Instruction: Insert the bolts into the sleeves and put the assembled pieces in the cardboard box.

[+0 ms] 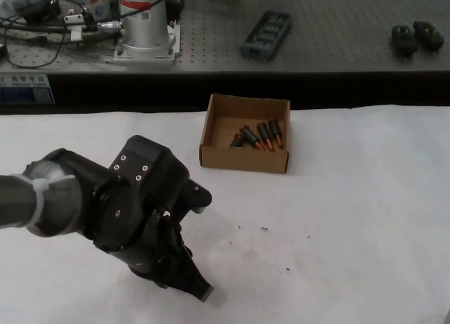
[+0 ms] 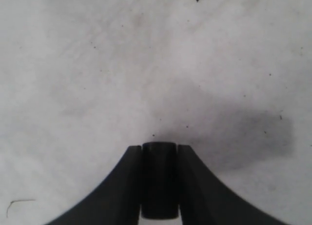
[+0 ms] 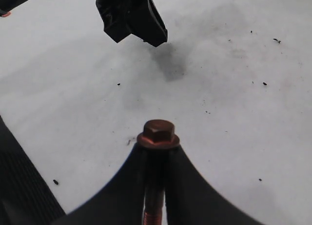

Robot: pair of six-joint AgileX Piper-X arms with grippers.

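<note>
White-covered counter [image 1: 365, 197] carries one box.
An open cardboard box [image 1: 244, 162] sits at 12 o'clock from the counter's middle, by its far edge; small dark specks [image 1: 264, 229] lie scattered at 5 o'clock from the box.

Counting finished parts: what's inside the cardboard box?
Inside the cardboard box: a cluster of assembled pieces, dark sleeves with orange bolt ends, apparently four. The pieces overlap, so the count is uncertain; the near wall hides the floor strip behind it.
</note>
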